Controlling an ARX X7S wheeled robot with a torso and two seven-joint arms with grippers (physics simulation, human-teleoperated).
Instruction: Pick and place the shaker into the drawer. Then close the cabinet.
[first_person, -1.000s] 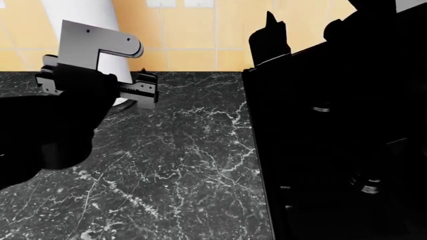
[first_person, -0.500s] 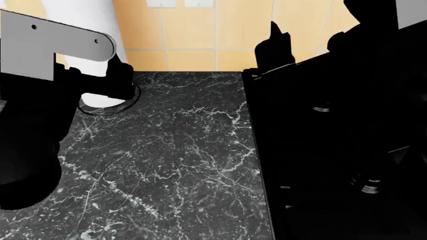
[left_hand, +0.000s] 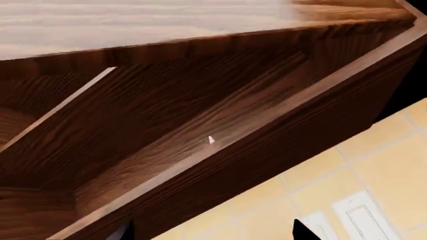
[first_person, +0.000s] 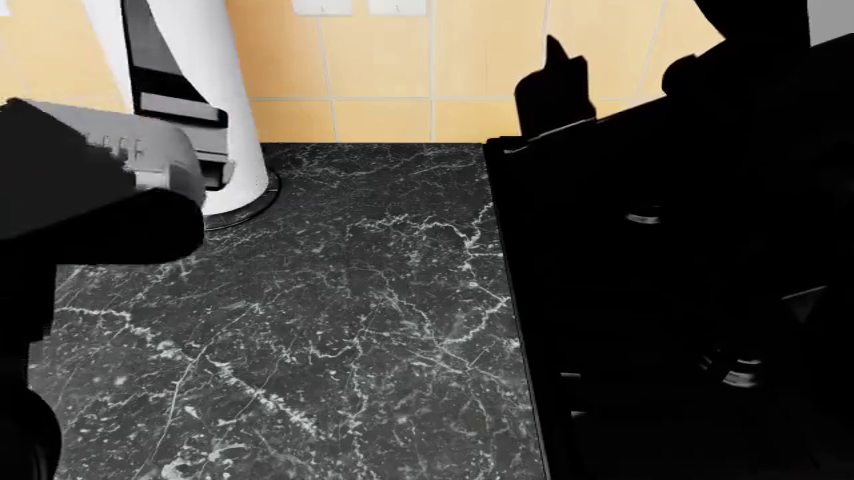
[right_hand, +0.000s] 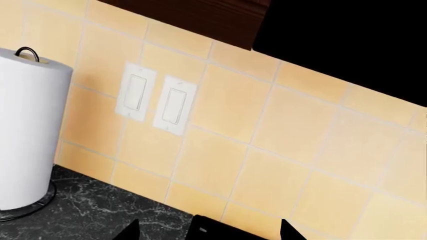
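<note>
The shaker and the drawer are out of view in every frame. My left gripper (left_hand: 215, 233) is open, only its two dark fingertips (left_hand: 303, 231) showing, with nothing between them. It faces reddish-brown wooden cabinetry (left_hand: 200, 100) above the tiled wall; a tiny pale speck (left_hand: 211, 140) on that wood is too small to identify. In the head view the left wrist (first_person: 147, 160) is raised at the left. My right gripper (right_hand: 208, 232) is open and empty, facing the tiled wall above the counter. In the head view its dark fingers (first_person: 550, 85) rise at the back.
A tall white paper-towel roll (first_person: 187, 90) on a ring base stands at the counter's back left. The black marble counter (first_person: 334, 320) lies below. A black mass of cooktop and right arm (first_person: 681, 280) fills the right side. Two wall switches (right_hand: 157, 102) sit on the tiles.
My left arm has swung up and turned: its gripper, which lay level over the counter beside the roll, now points upward. The right arm has barely moved.
</note>
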